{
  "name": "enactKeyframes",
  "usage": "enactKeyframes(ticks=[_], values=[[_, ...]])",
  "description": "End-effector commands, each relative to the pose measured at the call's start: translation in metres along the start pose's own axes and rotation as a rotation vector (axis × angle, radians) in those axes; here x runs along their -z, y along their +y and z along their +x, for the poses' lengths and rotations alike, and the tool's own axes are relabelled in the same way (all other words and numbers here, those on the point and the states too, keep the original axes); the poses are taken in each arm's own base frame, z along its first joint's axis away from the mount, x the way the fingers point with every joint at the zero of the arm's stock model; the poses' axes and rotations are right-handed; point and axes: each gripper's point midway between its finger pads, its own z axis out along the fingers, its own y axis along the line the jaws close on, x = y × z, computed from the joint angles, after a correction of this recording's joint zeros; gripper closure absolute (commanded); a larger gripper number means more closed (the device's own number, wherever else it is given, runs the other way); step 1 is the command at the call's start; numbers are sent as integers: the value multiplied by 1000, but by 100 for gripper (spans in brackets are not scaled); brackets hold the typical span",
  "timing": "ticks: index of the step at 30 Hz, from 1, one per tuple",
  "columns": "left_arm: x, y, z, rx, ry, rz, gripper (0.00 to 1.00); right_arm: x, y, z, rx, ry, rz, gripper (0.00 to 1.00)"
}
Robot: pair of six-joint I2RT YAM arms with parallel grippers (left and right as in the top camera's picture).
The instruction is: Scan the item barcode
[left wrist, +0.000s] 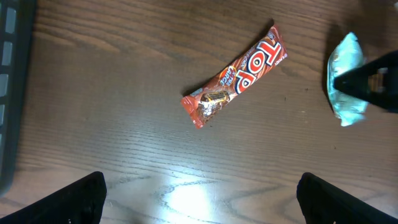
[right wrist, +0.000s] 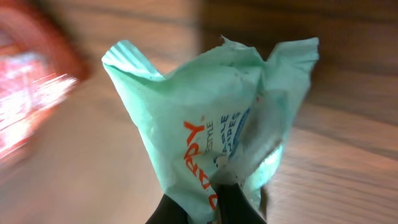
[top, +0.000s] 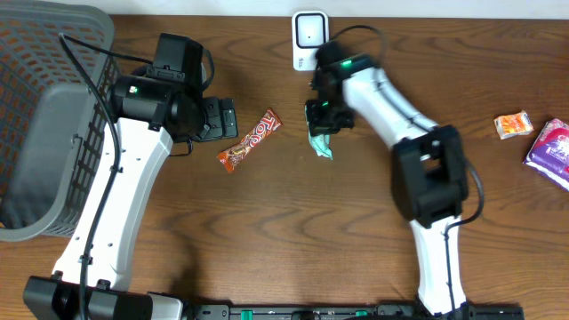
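A mint-green packet [right wrist: 211, 118] with orange and blue print is pinched at its lower edge by my right gripper [right wrist: 208, 200], which is shut on it. Overhead, the packet [top: 322, 145] hangs just under the right gripper [top: 320, 123], a short way below the white scanner [top: 308, 36] at the table's back edge. A red TOP candy bar [top: 250, 140] lies slanted on the wood between the arms. My left gripper [left wrist: 201, 193] stands wide open above bare table, with the candy bar [left wrist: 236, 74] ahead of it and the green packet [left wrist: 345, 81] at the right.
A grey mesh basket [top: 44, 133] fills the left side of the table. A small orange packet [top: 513, 124] and a purple pouch [top: 553, 151] lie at the far right edge.
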Motion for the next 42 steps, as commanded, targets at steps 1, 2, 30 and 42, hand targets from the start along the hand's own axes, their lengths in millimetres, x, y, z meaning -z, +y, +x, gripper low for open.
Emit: enactKeyframes(ticks=[1,2,30,42], values=[[-2,4,1,9,7,-14,2,36,44,7,105,56,-520,99],[-2,4,1,9,7,-14,2,44,41,6,107,47,-582,99],[-2,4,1,9,7,-14,2,105,-114,29,-159,-82,-337,29],[-2,4,1,9,7,-14,2,59,-104,43,-131,9,-93,18]])
